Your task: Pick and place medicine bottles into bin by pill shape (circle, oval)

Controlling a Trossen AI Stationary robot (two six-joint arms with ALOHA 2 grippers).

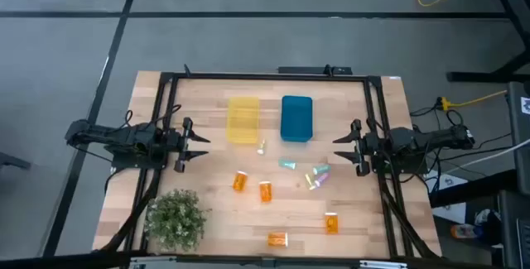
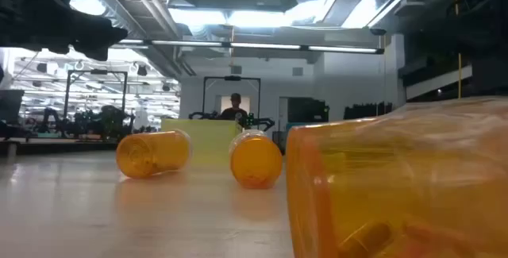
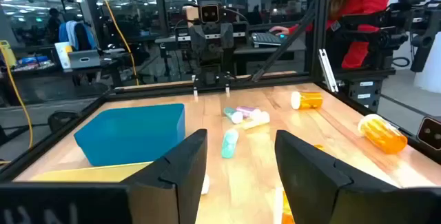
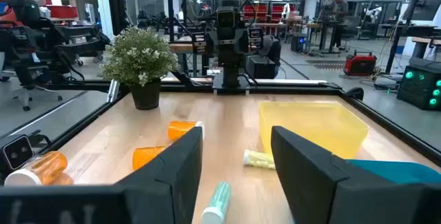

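Note:
Four orange bottles lie on their sides on the table: two near the middle [image 1: 240, 181] [image 1: 266, 191], one at the near edge [image 1: 277, 239] and one at the near right [image 1: 331, 223]. Clear and teal bottles lie by the bins: one pale [image 1: 261, 146], one teal [image 1: 287, 165], three more [image 1: 318, 175]. My left gripper [image 1: 201, 144] is open above the table's left side, touching nothing. My right gripper [image 1: 336, 147] is open above the right side, touching nothing. In the left wrist view the teal bottle [image 3: 229, 143] lies ahead of the fingers.
A yellow bin [image 1: 243, 119] and a blue bin [image 1: 296, 117] stand side by side at the far middle. A potted plant [image 1: 175, 218] stands at the near left corner. A black frame [image 1: 265, 76] runs round the table. People show in the room beyond.

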